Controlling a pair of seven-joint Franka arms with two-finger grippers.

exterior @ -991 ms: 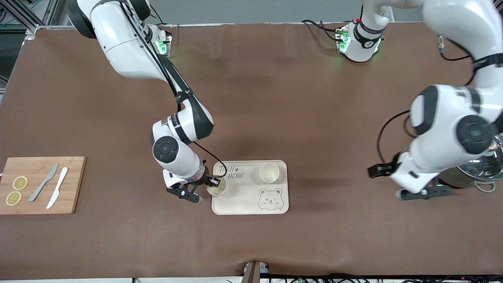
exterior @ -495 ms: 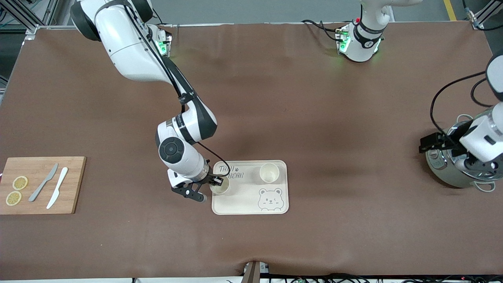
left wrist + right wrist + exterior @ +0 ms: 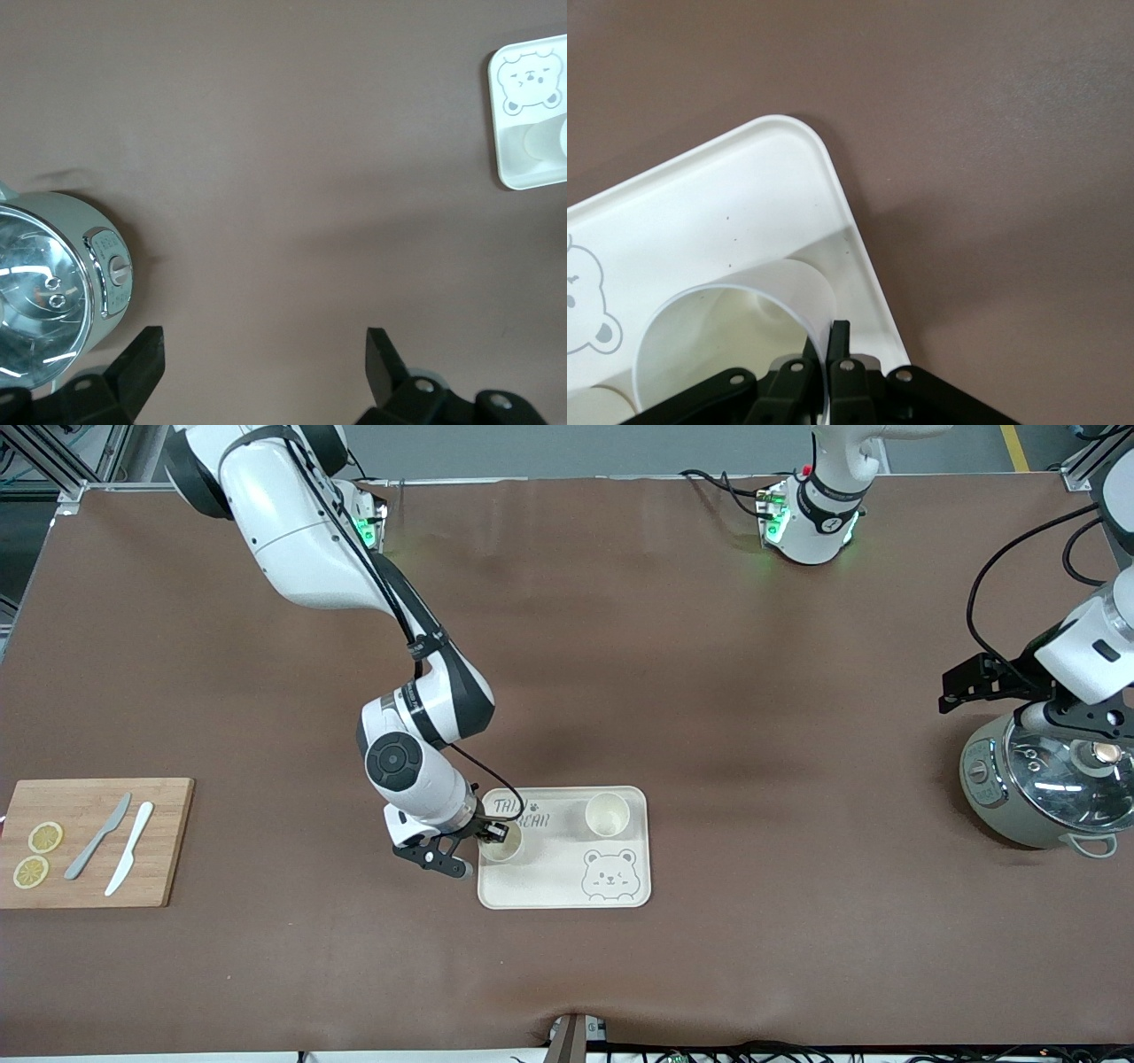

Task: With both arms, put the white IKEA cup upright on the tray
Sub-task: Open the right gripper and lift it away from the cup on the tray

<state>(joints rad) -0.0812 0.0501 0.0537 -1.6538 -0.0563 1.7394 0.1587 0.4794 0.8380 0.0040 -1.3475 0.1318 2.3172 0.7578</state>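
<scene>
The cream tray (image 3: 567, 886) with bear drawing lies near the table's middle; it also shows in the right wrist view (image 3: 700, 212) and the left wrist view (image 3: 523, 168). A white cup (image 3: 502, 845) stands upright on the tray's end toward the right arm. My right gripper (image 3: 493, 834) is shut on this cup's rim (image 3: 806, 305), one finger inside and one outside. A second white cup (image 3: 607, 814) stands upright on the tray. My left gripper (image 3: 263, 359) is open and empty, above the cooker (image 3: 1045, 788).
A grey rice cooker (image 3: 53, 283) with a glass lid stands at the left arm's end of the table. A wooden cutting board (image 3: 89, 841) with two knives and lemon slices lies at the right arm's end.
My left arm has lifted and swung away toward its end of the table, uncovering the cooker. My right gripper with the cup has shifted slightly farther onto the tray.
</scene>
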